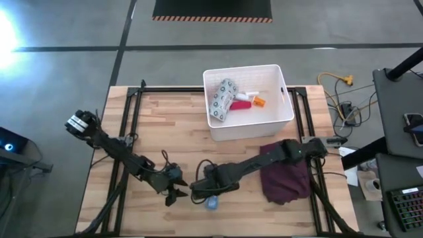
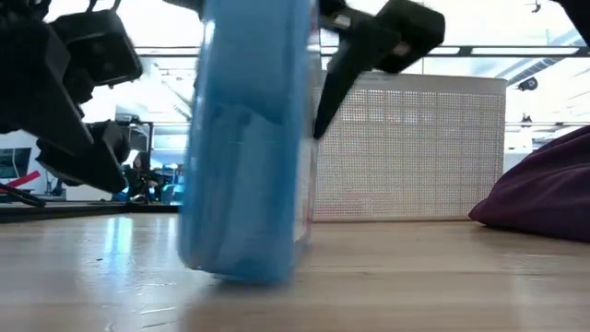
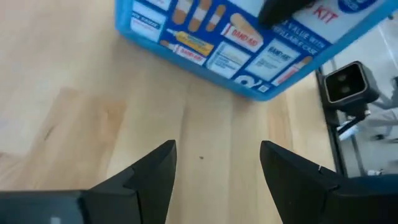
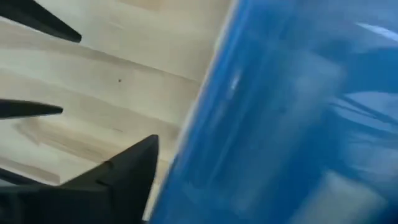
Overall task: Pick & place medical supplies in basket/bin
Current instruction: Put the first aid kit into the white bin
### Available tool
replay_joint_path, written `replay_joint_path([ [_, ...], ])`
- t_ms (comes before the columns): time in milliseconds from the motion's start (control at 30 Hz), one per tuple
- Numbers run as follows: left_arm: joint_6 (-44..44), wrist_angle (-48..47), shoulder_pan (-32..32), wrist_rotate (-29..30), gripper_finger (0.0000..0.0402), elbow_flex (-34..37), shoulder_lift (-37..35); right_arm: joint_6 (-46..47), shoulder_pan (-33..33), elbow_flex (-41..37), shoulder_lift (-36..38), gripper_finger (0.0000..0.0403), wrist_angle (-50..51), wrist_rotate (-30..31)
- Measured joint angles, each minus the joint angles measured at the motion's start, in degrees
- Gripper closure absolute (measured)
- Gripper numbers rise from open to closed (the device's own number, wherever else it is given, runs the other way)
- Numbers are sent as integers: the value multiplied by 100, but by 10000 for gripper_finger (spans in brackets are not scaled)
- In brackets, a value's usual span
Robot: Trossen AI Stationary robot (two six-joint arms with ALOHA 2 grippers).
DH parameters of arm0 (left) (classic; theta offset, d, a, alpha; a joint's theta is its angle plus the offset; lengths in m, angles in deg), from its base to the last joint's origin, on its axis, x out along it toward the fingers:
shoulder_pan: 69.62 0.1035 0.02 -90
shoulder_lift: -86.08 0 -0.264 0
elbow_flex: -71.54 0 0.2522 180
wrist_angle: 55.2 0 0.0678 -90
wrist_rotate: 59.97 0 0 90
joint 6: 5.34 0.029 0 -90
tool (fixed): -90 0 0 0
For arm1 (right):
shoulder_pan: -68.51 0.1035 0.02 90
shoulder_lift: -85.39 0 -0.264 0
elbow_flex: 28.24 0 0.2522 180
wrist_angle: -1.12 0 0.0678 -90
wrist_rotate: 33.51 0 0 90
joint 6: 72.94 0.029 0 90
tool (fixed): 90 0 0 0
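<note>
First-aid box (image 2: 244, 138) upright, right gripper (image 1: 213, 196) clamping it.

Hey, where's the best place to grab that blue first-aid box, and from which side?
Probably from above, across its thin faces: the blue first-aid box stands on edge on the table, narrow side up. The right gripper is at it; the left gripper hangs open beside it.
</note>
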Motion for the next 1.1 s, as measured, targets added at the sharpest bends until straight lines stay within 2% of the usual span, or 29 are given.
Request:
replay_joint_path([
  [200, -298, -123, -115, 157, 186, 433, -371, 165, 51, 1, 491, 255, 619, 768],
  [233, -333, -97, -115, 172, 186, 471, -394, 169, 55, 3, 641, 264, 690, 979],
  [367, -558, -101, -139, 300, 186, 699, -622, 220, -9, 7, 1448, 264, 894, 2298],
  [533, -759, -53, -156, 499, 186, 827, -890, 5, -148, 7, 2676, 264, 1335, 4991],
  [600, -791, -106, -176, 613, 186, 861, -995, -12, -356, 27, 3174, 264, 1731, 5432],
  [667, -800, -41, -170, 738, 186, 810, -1033, -181, -706, 3, 3476, 264, 2117, 5415],
  [733, -806, -66, -166, 834, 186, 795, -1065, -723, -1152, -96, 3725, 264, 1975, 5266],
  [967, -806, -36, -111, 1021, 186, 605, -1096, -1840, -2535, -668, 3732, 260, 1972, 3554],
  [1100, -766, -57, -24, 1032, 186, 481, -1128, -2168, -2905, -1138, 3712, 240, 1991, 3412],
])
